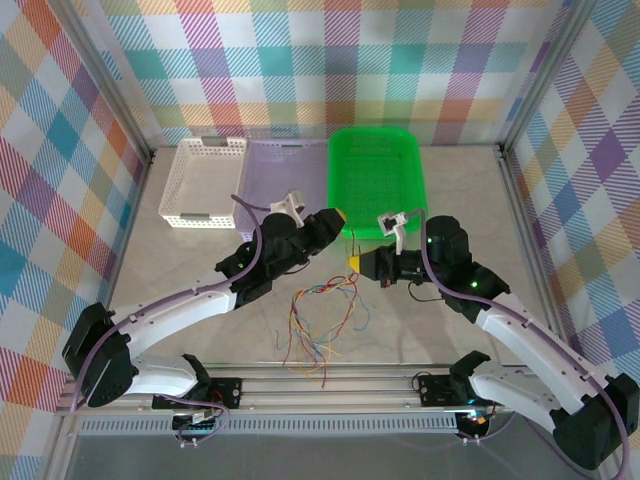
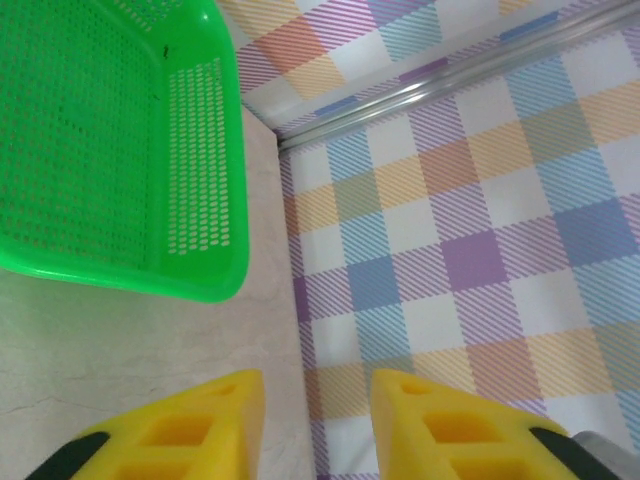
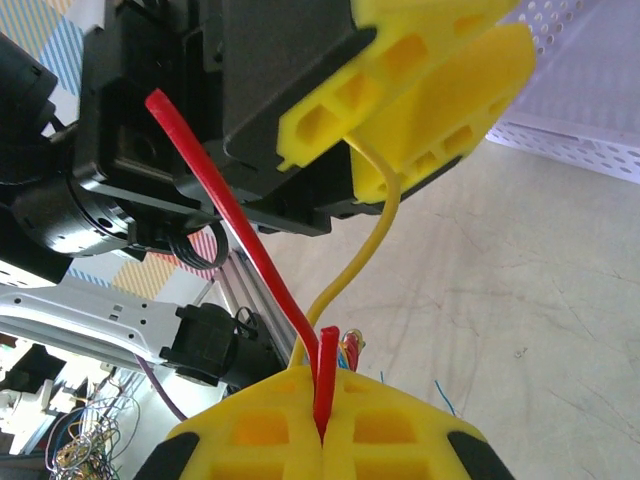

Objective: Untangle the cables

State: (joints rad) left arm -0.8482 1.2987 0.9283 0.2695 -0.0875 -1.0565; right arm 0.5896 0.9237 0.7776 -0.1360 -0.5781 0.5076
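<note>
The cables (image 1: 322, 322) lie in a loose red, orange, blue and green tangle on the table between the arms. My right gripper (image 3: 322, 385) is shut on a red cable (image 3: 225, 195), which rises up and to the left from its fingertips. A yellow cable (image 3: 375, 240) climbs from beside those fingertips to the left gripper's yellow fingers (image 3: 430, 100), just above. In the top view the right gripper (image 1: 355, 263) hovers over the tangle's upper end. The left gripper (image 2: 315, 420) has its jaws apart, with the yellow cable between them. It (image 1: 340, 217) is close to the upper left of the right one.
Three baskets stand in a row at the back: white (image 1: 205, 180), pale purple (image 1: 280, 175) and green (image 1: 378, 180). The green basket (image 2: 120, 150) is close ahead of the left gripper. Plaid walls enclose the table, and a metal rail (image 1: 330, 385) runs along the near edge.
</note>
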